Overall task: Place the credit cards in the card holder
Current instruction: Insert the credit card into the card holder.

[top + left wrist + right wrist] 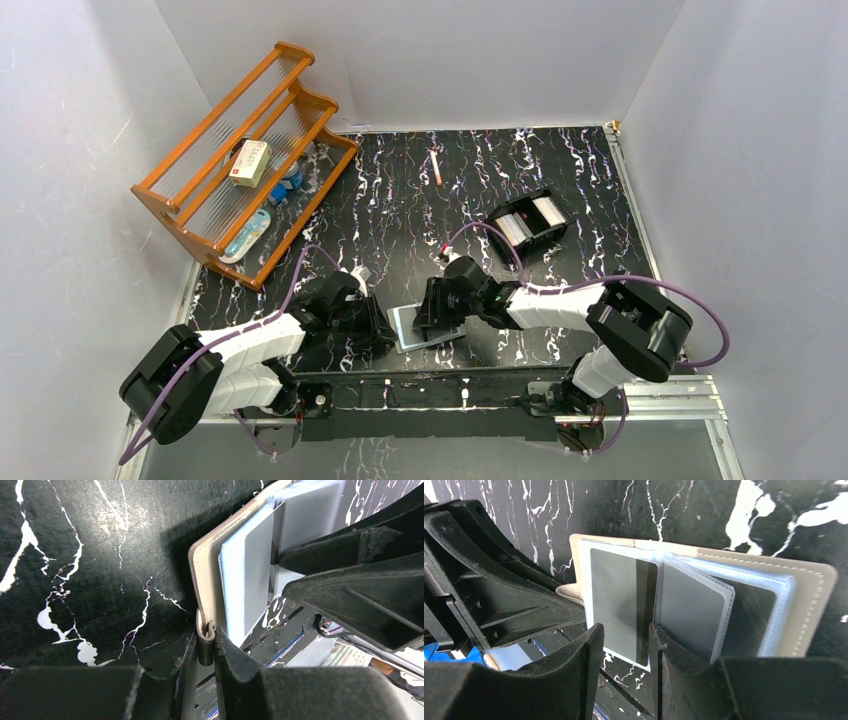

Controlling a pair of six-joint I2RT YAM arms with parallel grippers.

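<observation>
The card holder (425,325) lies open at the near edge of the table, grey-brown outside (809,575), with shiny pale pockets inside. My left gripper (383,320) is shut on a folded tab at the holder's left edge (206,639). A grey card with a dark stripe (616,600) sits in the left pocket; it also shows in the left wrist view (257,575). My right gripper (625,631) is open, its fingers on either side of the card's near corner, not pinching it. Other cards (545,208) stand in a black tray.
The black tray (527,240) is at the right middle. A wooden rack (200,135) at the back left holds a cream box (250,162) and small items. A pen (436,167) lies at the back. The table's metal front rail (450,390) is just in front of the holder.
</observation>
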